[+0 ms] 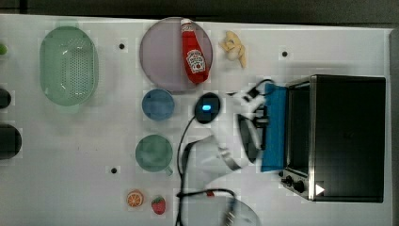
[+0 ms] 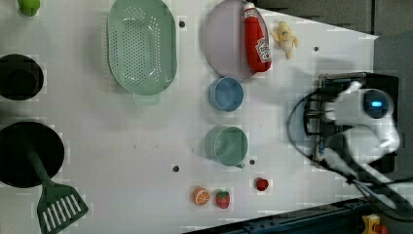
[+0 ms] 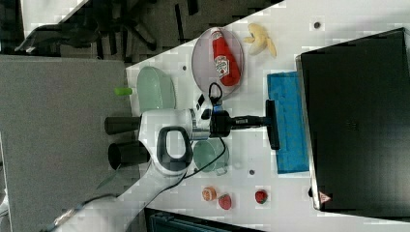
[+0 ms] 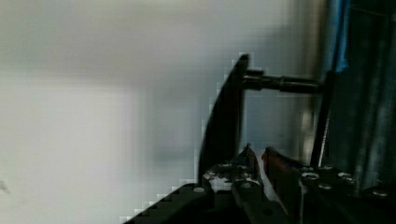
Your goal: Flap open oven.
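The oven [image 1: 348, 136] is a black box with a silver front frame at the top view's right. Its blue-tinted glass door [image 1: 274, 127] hangs swung down and outward from the front, also seen as the door [image 3: 287, 125]. The black bar handle [image 3: 273, 123] runs along the door's free edge. My gripper [image 3: 265, 121] reaches that handle from the side away from the oven. In the wrist view the handle [image 4: 224, 126] lies beside one of my fingers [image 4: 245, 161]. My gripper [image 4: 259, 156] stands narrowly open with nothing between its fingers.
A ketchup bottle [image 1: 194, 52] lies on a purple plate [image 1: 160, 52]. A green colander [image 1: 69, 63], a blue bowl [image 1: 158, 104], a green cup [image 1: 154, 152], a banana toy [image 1: 235, 47], an orange slice [image 1: 135, 198] and a strawberry [image 1: 158, 205] sit on the white table [image 1: 94, 141].
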`<state>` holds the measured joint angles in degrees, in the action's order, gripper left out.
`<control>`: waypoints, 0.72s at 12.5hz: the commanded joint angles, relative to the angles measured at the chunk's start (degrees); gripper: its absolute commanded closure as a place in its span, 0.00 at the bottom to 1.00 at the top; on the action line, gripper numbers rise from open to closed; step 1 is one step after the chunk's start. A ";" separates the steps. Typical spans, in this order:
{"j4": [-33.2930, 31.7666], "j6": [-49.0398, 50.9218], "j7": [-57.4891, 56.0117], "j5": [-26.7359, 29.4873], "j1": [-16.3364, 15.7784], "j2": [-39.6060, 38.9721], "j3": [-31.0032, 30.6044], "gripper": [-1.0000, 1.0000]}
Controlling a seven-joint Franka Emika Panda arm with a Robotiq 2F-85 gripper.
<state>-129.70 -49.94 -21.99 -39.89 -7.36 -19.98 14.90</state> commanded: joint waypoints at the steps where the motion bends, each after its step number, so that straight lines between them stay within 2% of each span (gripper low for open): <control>1: 1.33 1.47 15.47 -5.40 -3.50 -5.87 -0.46 0.83; 5: 5.87 4.61 20.56 -7.65 -7.64 -13.36 -0.10 0.83; 7: 7.34 5.83 20.56 -7.45 -8.44 -13.16 -0.08 0.83; 9: 7.83 4.20 20.56 -4.41 -8.41 -10.39 -0.08 0.83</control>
<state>-123.43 -45.10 -4.79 -43.81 -16.72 -33.71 14.62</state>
